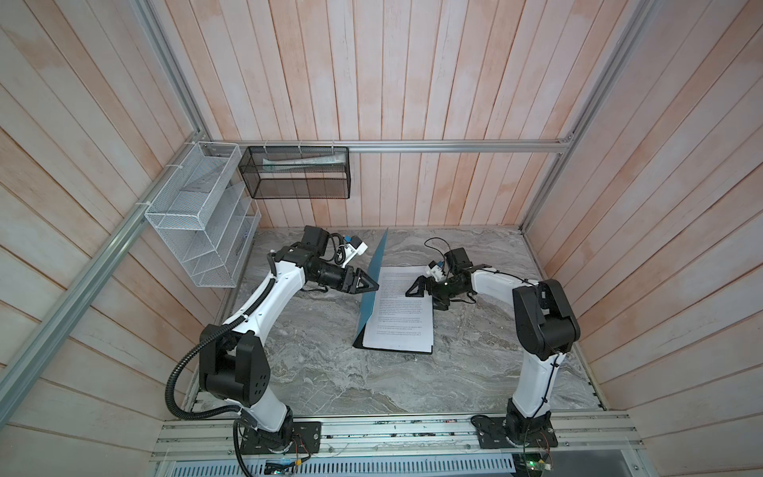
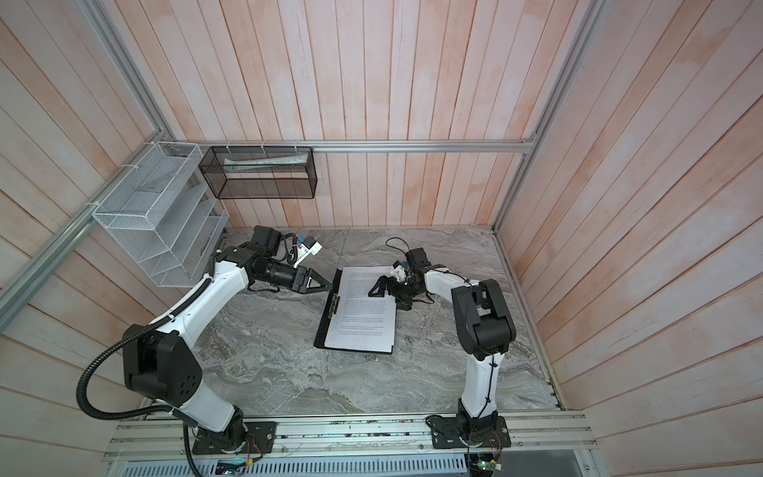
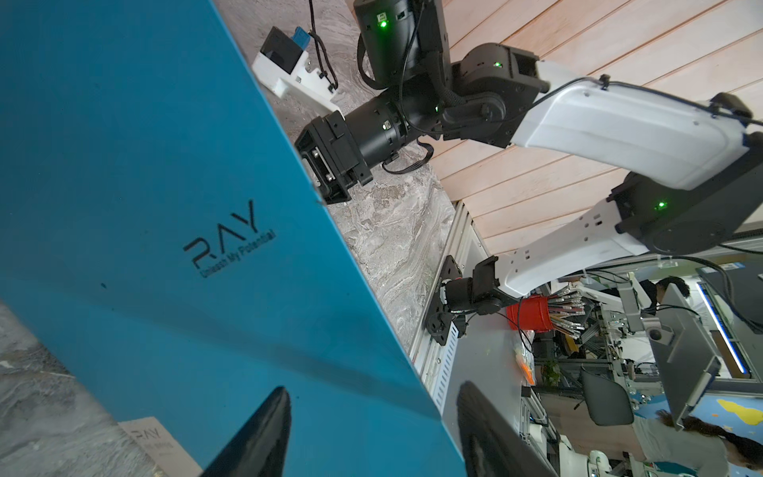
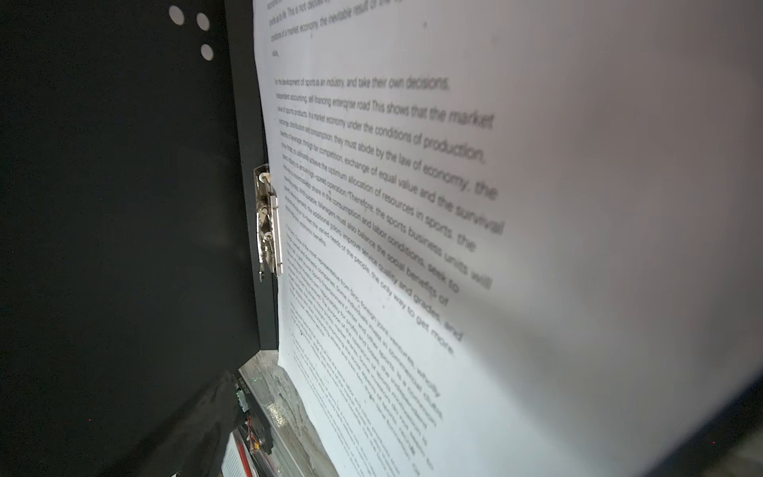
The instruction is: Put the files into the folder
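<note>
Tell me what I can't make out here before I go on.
- Right gripper: its fingers are hidden behind the raised cover of the folder, left wrist view.
- Files: sheet count hidden under the top sheet, both top views.
- Clip: whether it pins the files, too oblique in the right wrist view.

Folder [image 1: 373,289] open at mid table [image 1: 313,363], one cover standing up at left, papers [image 1: 402,314] flat on the other, just right of the spine clip [image 4: 268,223]. Left gripper [image 2: 326,285] just left of the raised cover; right gripper [image 1: 413,289] over the papers' far right part. Rack [image 1: 198,223] and basket [image 1: 297,173] hang behind, far left
</note>
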{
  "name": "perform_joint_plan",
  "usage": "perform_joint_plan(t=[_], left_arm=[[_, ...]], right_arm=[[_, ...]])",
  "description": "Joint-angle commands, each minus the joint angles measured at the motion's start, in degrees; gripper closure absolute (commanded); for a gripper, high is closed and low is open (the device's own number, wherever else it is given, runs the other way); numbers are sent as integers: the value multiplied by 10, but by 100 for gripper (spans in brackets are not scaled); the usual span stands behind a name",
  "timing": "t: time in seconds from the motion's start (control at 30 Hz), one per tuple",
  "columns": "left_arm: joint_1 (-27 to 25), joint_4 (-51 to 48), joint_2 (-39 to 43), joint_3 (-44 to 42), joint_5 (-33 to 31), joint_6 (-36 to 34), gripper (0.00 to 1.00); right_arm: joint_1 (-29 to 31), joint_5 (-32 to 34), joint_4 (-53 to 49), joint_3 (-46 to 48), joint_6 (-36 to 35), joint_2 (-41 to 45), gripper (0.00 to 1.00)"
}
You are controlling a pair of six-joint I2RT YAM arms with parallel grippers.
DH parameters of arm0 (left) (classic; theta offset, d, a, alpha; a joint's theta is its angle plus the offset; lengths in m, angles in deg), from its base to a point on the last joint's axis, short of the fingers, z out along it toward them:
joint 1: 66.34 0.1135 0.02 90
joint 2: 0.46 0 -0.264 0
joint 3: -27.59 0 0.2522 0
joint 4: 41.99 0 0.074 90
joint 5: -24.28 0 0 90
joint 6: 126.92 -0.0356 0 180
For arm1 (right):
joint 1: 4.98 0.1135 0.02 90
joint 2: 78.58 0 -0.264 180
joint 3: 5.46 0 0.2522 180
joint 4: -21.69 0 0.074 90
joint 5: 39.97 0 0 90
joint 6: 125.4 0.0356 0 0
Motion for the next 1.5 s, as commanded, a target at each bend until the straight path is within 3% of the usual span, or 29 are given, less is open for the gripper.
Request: perform_joint_plan(t=[0.0, 0.6, 0.83, 1.03, 1.17, 1.23, 1.33, 1.47], left_arm=[[-12, 23, -10, 8, 13, 14, 33], [-27, 50, -56, 18, 10, 19, 33], [-27, 78, -54, -1, -21, 26, 33], [-26, 132, -19, -51, -141, 31, 28], [-22, 169, 9, -87, -229, 21, 14], [-13, 186, 21, -100, -263, 20, 8], [12, 220, 36, -126, -278, 29, 1], [58, 266, 44, -162, -280, 48, 0]], right_arm=[[-3, 15, -25, -25, -17, -13, 2], [-77, 189, -184, -157, -40, 2, 2], [-78, 229, -183, -154, -42, 28, 2], [-55, 199, -45, -48, -60, 139, 2], [-56, 220, 65, 39, -56, 220, 2], [-62, 206, 109, 68, -89, 242, 2], [-61, 249, 169, 114, -121, 274, 2], [-62, 294, 251, 178, -167, 311, 2]])
